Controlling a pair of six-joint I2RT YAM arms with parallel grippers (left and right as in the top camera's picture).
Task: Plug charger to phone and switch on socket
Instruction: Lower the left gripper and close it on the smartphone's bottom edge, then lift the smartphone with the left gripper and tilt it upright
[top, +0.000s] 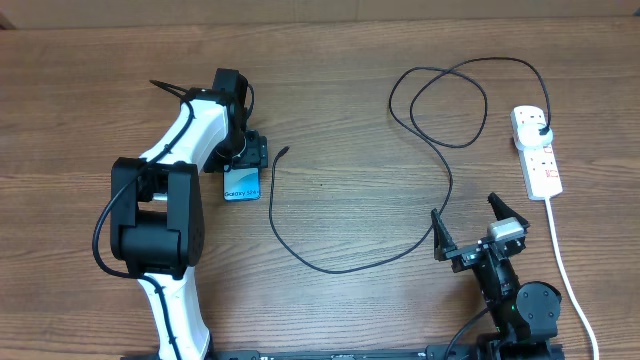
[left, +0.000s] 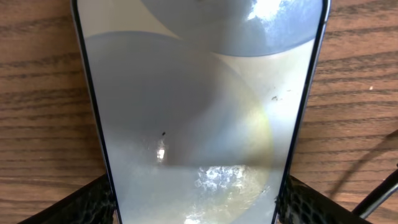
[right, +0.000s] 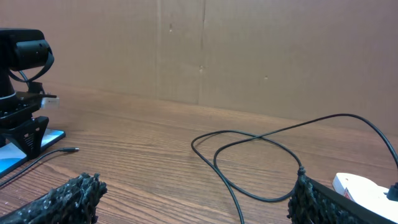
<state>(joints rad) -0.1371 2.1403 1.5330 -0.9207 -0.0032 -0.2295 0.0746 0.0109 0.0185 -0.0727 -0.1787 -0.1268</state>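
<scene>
The phone (top: 241, 184) lies flat on the wooden table, its blue screen with "Galaxy S24" text facing up. My left gripper (top: 246, 156) is down over its far end. In the left wrist view the phone (left: 193, 112) fills the frame and both fingers of the gripper (left: 199, 208) sit just beside its long edges. The charger cable (top: 330, 268) lies loose; its connector tip (top: 286, 151) rests just right of the phone, and its plug (top: 541, 131) sits in the white socket (top: 537, 160). My right gripper (top: 470, 232) is open and empty, beside a bend of the cable.
The socket's thick white cord (top: 562, 262) runs down the right side past the right arm. In the right wrist view the cable loops (right: 249, 140) between the open fingers (right: 198, 183), with the socket's corner (right: 364, 186) at right and a brown board wall behind.
</scene>
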